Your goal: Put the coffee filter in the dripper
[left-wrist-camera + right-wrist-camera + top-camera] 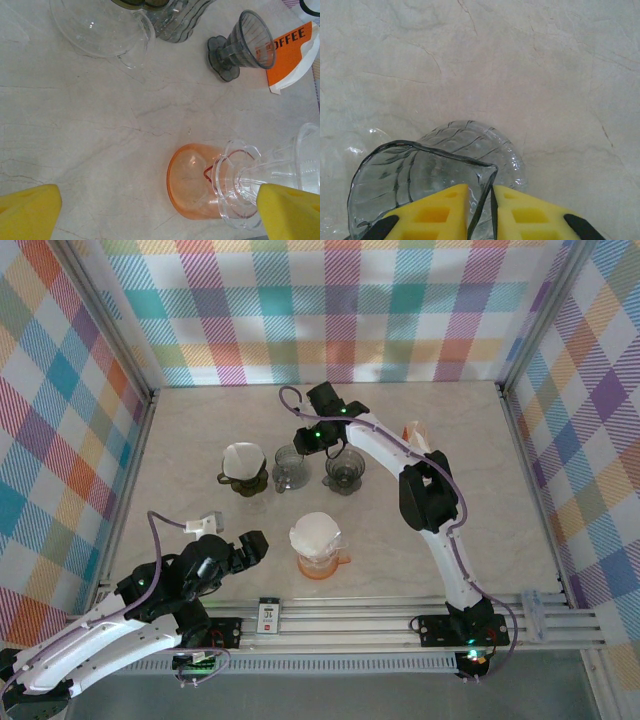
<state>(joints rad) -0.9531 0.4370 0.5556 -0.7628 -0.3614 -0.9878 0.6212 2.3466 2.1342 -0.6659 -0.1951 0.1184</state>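
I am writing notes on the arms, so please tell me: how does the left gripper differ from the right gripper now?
The left gripper is wide open and holds nothing; the right gripper is closed on the rim of a clear glass cup. The left gripper hangs beside the orange cup near the bases; the right gripper reaches farther out. Both have yellow fingers.
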